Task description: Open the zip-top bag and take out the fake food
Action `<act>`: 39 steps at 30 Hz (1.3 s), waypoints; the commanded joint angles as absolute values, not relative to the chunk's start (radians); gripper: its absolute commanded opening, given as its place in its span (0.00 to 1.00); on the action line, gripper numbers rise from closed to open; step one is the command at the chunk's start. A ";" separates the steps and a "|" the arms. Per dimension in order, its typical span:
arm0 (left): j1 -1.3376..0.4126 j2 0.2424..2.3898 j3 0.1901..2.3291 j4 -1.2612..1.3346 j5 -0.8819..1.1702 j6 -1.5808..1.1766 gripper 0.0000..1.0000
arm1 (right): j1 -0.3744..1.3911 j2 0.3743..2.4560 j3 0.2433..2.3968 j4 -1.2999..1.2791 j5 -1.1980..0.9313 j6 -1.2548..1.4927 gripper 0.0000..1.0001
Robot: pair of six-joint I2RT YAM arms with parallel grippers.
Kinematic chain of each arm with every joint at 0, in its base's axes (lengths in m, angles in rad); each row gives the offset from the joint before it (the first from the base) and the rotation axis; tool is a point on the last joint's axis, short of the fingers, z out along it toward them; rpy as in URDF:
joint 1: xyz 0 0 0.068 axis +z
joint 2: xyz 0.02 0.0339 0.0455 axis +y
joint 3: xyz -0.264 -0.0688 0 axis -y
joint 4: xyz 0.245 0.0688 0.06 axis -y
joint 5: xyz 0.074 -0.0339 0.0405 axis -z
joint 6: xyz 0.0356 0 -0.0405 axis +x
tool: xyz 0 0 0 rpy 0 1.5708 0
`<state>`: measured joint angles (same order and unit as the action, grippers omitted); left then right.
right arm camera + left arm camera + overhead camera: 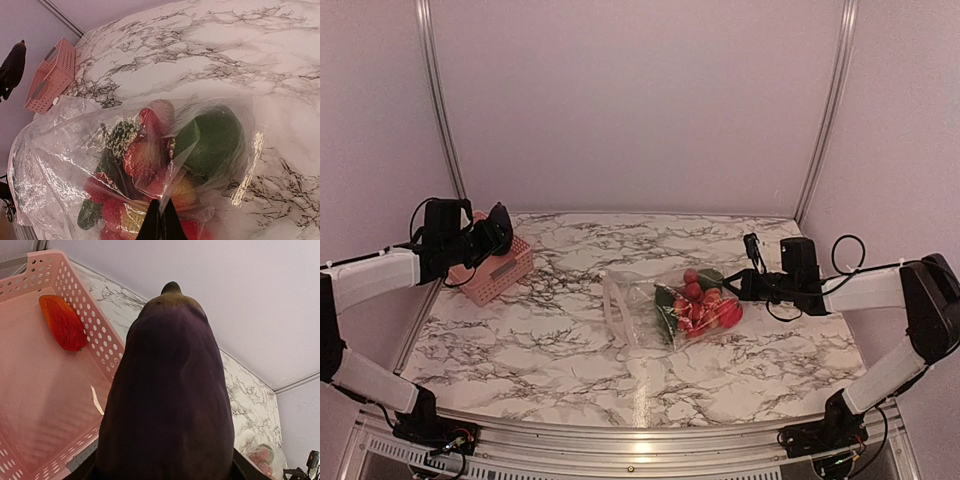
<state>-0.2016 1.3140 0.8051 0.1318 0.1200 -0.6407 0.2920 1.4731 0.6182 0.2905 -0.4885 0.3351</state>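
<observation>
The left claw [498,232] hangs over the pink basket [95,335] at the left rear of the marble-patterned counter [570,350]. It grips a dark purple toy eggplant [170,390], which fills most of the left wrist view with its stem end pointing away from the camera. Only slivers of the claw's black body show in the bottom corners of that view. An orange-red toy piece [62,322] with a ribbed surface lies on the basket floor near the far wall; what food it copies cannot be told.

The zip-top bag [55,150] lies near the middle of the counter, well apart from the basket, crumpled and partly puffed up. Its whitish strip edge is on the side facing the basket. The fake food [150,155] inside is bunched toward the end nearest the right arm: several red pieces, a rounded dark green piece [215,140], and some smaller green bits. The right claw [160,220] sits low at that end, its two fingers pressed fully together with a fold of the bag's clear plastic pinched between them.
</observation>
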 commanded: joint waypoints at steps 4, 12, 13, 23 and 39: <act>-0.166 1.443 0.876 0.139 -0.049 -0.770 0.47 | 0.281 1.469 0.640 0.308 -0.506 0.324 0.00; -0.113 1.591 0.912 0.175 -0.043 -0.812 0.48 | 0.281 1.473 0.638 0.304 -0.509 0.320 0.00; -0.111 1.603 0.917 0.184 -0.040 -0.807 0.48 | 0.281 1.473 0.638 0.303 -0.509 0.318 0.00; -0.109 1.752 1.016 0.190 0.060 -0.782 0.67 | 0.281 1.486 0.640 0.310 -0.513 0.320 0.00; -0.106 1.782 1.065 0.173 0.117 -0.760 0.86 | 0.280 1.488 0.644 0.301 -0.511 0.316 0.00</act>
<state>-0.1108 1.7679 1.0489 0.1787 0.0891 -0.7784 0.2916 1.4803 0.6182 0.2913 -0.5049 0.3248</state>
